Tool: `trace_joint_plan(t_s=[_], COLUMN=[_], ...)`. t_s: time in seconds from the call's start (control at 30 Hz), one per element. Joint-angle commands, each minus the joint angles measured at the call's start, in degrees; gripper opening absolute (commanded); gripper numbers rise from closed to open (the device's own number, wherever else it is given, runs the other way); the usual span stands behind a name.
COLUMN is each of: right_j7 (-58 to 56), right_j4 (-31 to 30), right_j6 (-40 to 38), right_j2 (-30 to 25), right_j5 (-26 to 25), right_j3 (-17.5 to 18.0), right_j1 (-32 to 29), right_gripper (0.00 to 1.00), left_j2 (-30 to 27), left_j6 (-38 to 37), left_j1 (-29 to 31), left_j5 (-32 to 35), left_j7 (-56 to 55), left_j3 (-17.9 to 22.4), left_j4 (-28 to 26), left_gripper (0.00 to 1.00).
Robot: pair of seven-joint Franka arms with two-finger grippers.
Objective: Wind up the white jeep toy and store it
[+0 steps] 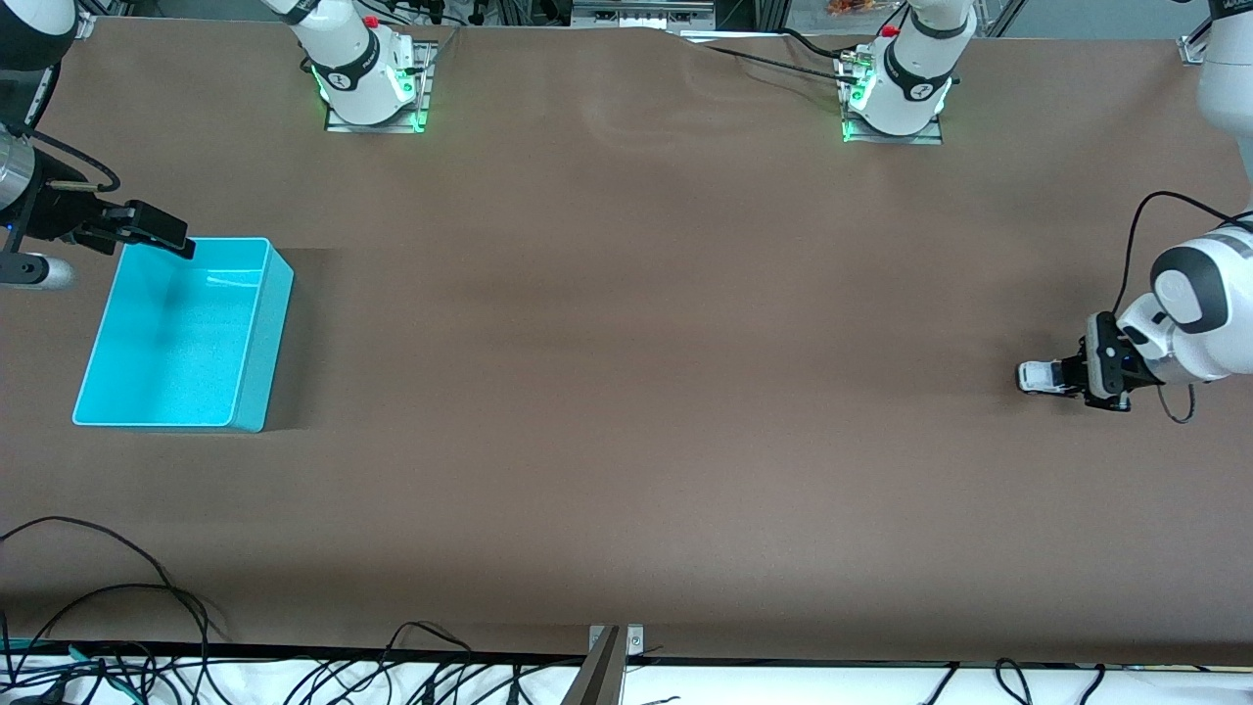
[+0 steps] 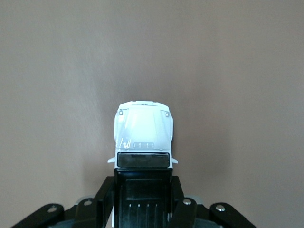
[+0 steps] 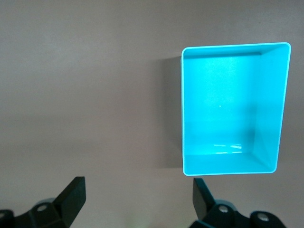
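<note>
The small boxy white jeep toy (image 2: 143,134) is gripped on the table by the left gripper (image 1: 1069,378) for winding, a backward drag being judged next, while the right gripper (image 3: 137,194) is held wide open and empty over the turquoise plastic bin (image 1: 256,377).

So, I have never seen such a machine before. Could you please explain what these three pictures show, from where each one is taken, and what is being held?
These are two robot arms at a brown table, each ending in a two-finger gripper. The wide picture is from a high camera facing the robots; their bases stand along its top. The other two pictures come from small cameras on the arms' wrists, looking past the fingers.

The left gripper is down at the table near the left arm's end, its fingers closed on the sides of the white jeep toy. The left wrist view shows the jeep's white hood sticking out in front of the gripper.

The right gripper waits, open and holding nothing, over the rim of the turquoise bin, which sits at the right arm's end. The right wrist view looks down into that bin, which has nothing in it.
</note>
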Motion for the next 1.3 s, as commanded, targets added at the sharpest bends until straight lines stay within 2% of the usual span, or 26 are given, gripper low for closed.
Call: trace_joint_plan(t_s=[0.0,0.53,0.93,0.97,1.0,1.03,1.07,1.1,1.13,1.27], right_j7=[0.0,0.0,0.0,0.0,0.0,0.0,0.0,0.0,0.0,0.0], right_j4=[-0.7,-0.7,-0.7,-0.7,-0.7,-0.7,-0.7,-0.7,-0.7,-0.7], right_j6=[-0.2,-0.2,-0.2,-0.2,-0.2,-0.2,-0.2,-0.2,-0.2,-0.2], right_j2=[-0.8,-0.8,-0.8,-0.8,-0.8,-0.8,-0.8,-0.8,-0.8,-0.8], right_j5=[-0.5,-0.5,-0.5,-0.5,-0.5,-0.5,-0.5,-0.5,-0.5,-0.5], right_j3=[0.0,0.0,0.0,0.0,0.0,0.0,0.0,0.0,0.0,0.0], right_j1=[-0.1,-0.1,-0.1,-0.1,-0.1,-0.1,-0.1,-0.1,-0.1,-0.1], right_gripper=[1.0,1.0,1.0,1.0,1.0,1.0,1.0,1.0,1.0,1.0], left_j2=[1.7,3.8,4.7,4.7,4.8,4.7,4.7,4.7,4.5,2.9], left_j6=[-0.8,-1.1,-2.2,-2.2,-2.2,-2.2,-2.2,-2.2,-2.2,-2.4], left_j1=[3.4,10.2,11.3,11.3,11.3,11.3,11.3,11.3,11.3,11.0], left_j5=[1.0,1.1,1.1,1.1,1.0,0.9,0.7,0.4,0.3,0.3], left_j7=[3.4,7.4,8.7,8.7,8.6,8.4,8.3,8.1,8.0,6.9], left_j3=[-0.4,-0.2,-0.1,-0.1,-0.1,-0.2,-0.2,-0.2,-0.2,-0.4], left_j4=[1.5,3.6,5.1,5.1,5.1,5.1,5.1,5.1,5.2,5.4], left_gripper=[0.04,0.04,0.08,0.11,0.19,0.36,0.6,0.88,1.0,1.0])
